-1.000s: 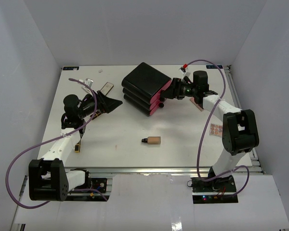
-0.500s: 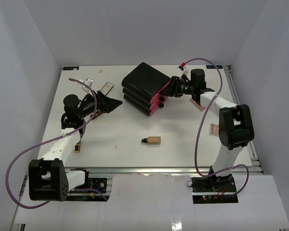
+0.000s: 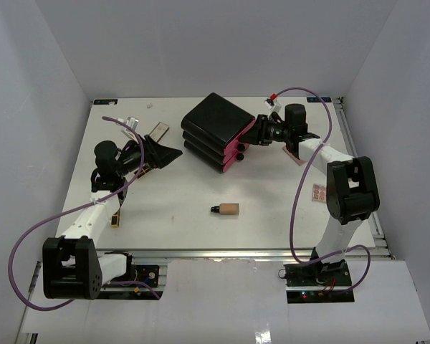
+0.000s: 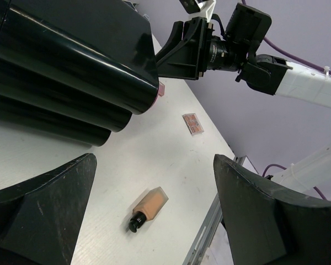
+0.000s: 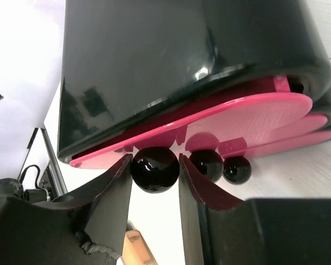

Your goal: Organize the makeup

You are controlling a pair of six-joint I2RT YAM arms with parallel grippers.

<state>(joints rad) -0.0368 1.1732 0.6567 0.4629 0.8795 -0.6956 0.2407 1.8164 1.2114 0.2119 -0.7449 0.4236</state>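
Note:
A beige foundation bottle [image 3: 226,209] with a dark cap lies on its side at the table's middle front, also seen as the bottle [image 4: 149,207] below my left gripper [image 4: 154,161]. That left gripper [image 3: 173,153] hangs wide open, holding nothing. My right gripper [image 3: 248,138] is at the front of the black box with pink drawers [image 3: 215,125]. In the right wrist view the right gripper [image 5: 154,172] has its fingers [image 5: 113,193] pressed against both sides of the top drawer's round black knob [image 5: 154,165]. A pink palette [image 3: 320,192] lies at the right.
A slim tan-and-silver case [image 3: 158,131] lies left of the box. A thin lipstick tube [image 3: 116,217] rests beside the left arm. Another flat pink piece [image 3: 295,154] sits under the right forearm. Two lower drawer knobs [image 5: 207,164] are close beside the right finger.

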